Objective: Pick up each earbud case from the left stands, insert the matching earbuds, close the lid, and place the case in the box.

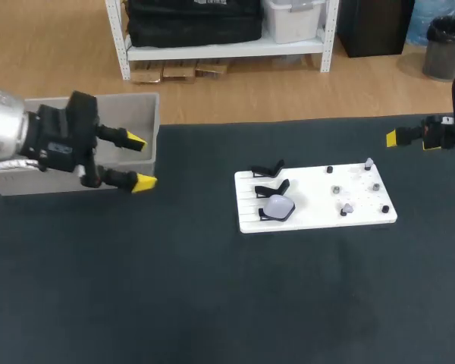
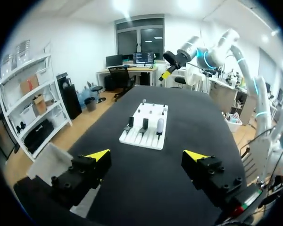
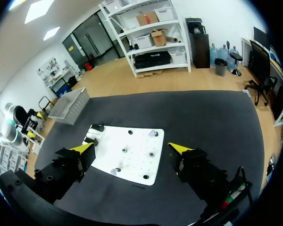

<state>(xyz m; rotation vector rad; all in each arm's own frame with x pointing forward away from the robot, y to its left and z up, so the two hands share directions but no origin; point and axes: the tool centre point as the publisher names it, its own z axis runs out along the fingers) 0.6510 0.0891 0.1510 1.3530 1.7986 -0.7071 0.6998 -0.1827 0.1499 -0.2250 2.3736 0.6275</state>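
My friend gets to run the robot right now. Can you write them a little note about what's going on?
Left gripper: open and empty, beside the grey box.
Right gripper: open and empty, out past the right end of the white board.
Cases: one white earbud case sits on the nearest of the three black stands. The other two are bare.
Earbuds: small pieces spread over the board's right half.
Done: cannot tell, because the left arm hides much of the box.
Left: pick up that case, put its earbuds in, close the lid, place it in the box.
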